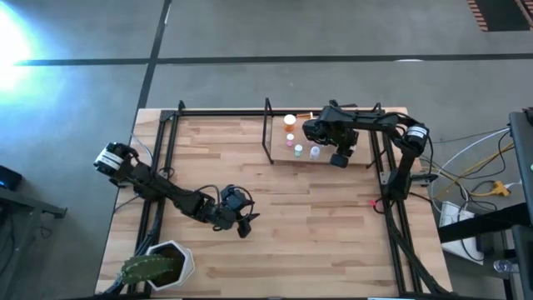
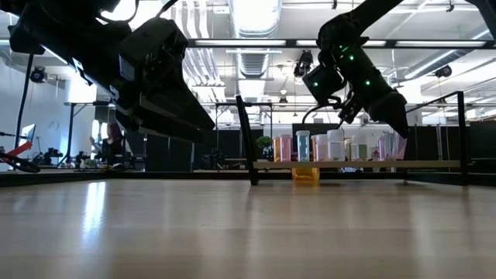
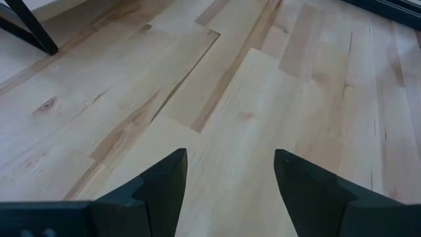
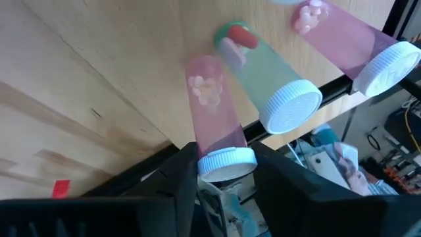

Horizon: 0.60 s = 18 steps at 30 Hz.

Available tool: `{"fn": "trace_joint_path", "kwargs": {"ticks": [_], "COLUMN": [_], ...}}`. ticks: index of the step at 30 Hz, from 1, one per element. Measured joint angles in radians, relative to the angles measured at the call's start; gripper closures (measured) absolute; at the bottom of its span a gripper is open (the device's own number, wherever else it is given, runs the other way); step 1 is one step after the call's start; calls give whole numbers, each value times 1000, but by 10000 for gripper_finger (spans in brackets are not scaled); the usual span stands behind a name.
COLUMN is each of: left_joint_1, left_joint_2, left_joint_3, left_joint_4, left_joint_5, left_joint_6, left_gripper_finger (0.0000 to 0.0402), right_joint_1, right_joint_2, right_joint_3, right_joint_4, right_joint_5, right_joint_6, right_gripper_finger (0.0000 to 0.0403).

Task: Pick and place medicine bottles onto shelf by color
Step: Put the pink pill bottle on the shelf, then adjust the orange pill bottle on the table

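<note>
Several medicine bottles stand upright on the shelf at the table's far right, among them a green-tinted one and a pink one, both white-capped. More show in the high view, one green-topped and one orange. My right gripper hangs over the shelf, part open around another pink bottle. My left gripper is open above bare tabletop near the table's middle, holding nothing. My right gripper has the pink bottle's white cap between its two open fingers, coming from above and pointing down. The bottle stands upright with its base on the shelf panel, next to the green-tinted bottle.
A white pot with a green cactus sits at the near left corner. Black frame rods run along the table's left, far and right sides. A small red mark lies near the right rods. Bare wood spreads between the arms.
</note>
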Motion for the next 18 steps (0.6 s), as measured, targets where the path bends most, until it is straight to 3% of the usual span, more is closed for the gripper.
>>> {"fn": "trace_joint_path", "kwargs": {"ticks": [9,18], "left_joint_1": [0,0], "left_joint_2": [0,0], "left_joint_3": [0,0], "left_joint_4": [0,0], "left_joint_5": [0,0], "left_joint_6": [0,0], "left_gripper_finger": [190,190], "right_joint_1": [0,1], "right_joint_2": [-1,-71], "right_joint_3": [0,11], "right_joint_4": [0,-1], "right_joint_5": [0,-30], "right_joint_6": [-20,-58], "right_gripper_finger": [234,232]}}
